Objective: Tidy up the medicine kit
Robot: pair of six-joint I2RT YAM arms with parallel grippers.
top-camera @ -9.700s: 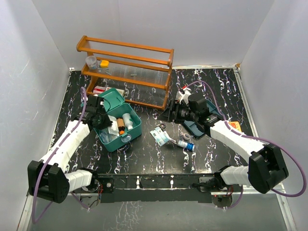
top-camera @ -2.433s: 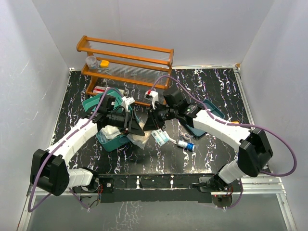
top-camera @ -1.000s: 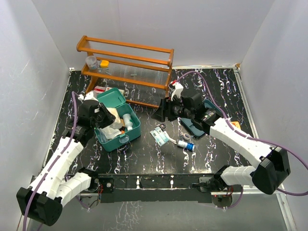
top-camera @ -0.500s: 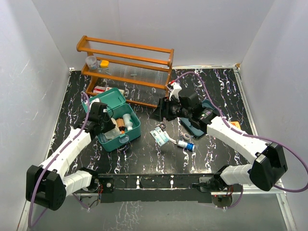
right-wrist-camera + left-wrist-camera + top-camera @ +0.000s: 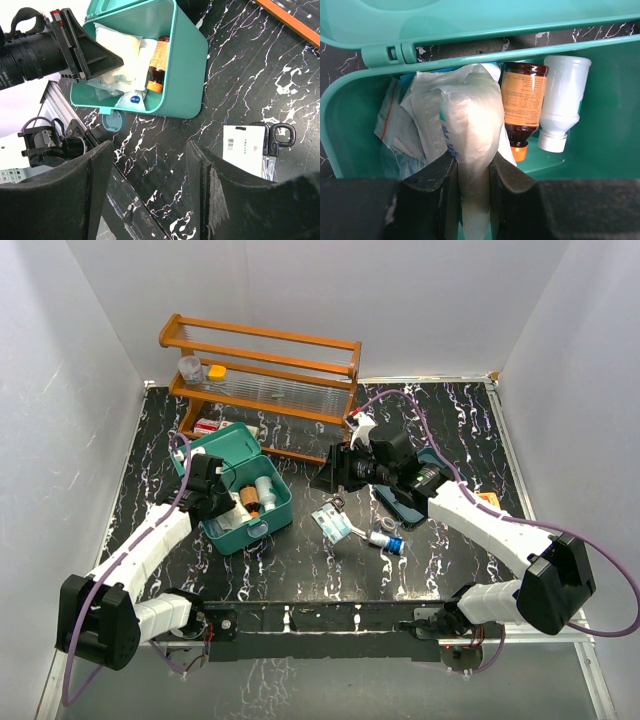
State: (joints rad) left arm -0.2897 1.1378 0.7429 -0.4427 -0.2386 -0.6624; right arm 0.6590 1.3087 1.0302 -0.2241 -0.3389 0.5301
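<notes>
Kit (image 5: 280, 510) sits open on the left half of the bench (image 5: 300, 570), its lid (image 5: 470, 15) thrown back towards the rack (image 5: 265, 380). Inside lie a brown bottle (image 5: 522, 105), a white bottle (image 5: 562, 100) just beside it, and a zip bag (image 5: 392, 127) against the left wall.

The newcomer is a white pouch (image 5: 470, 125). The left hand (image 5: 470, 165) is clamped on its lower end and has brought it down among the contents, whereas a second ago the hand was back over the box's left edge. A couple of seconds earlier both arms met between the kit and the loose items, which reads as a handover. Since then the right hand (image 5: 150, 165) has drawn away to the rack's right end. Its fingers stand apart with nothing between them.

For the task, one more item is nearly packed but not yet let go. The left hand probably has only to release the pouch and lift clear.

A packet (image 5: 335, 523), scissors (image 5: 277, 137) and a blue-capped bottle (image 5: 385, 538) lie out on the bench near the right hand. These are the likely next picks, so the job looks well short of finished.
</notes>
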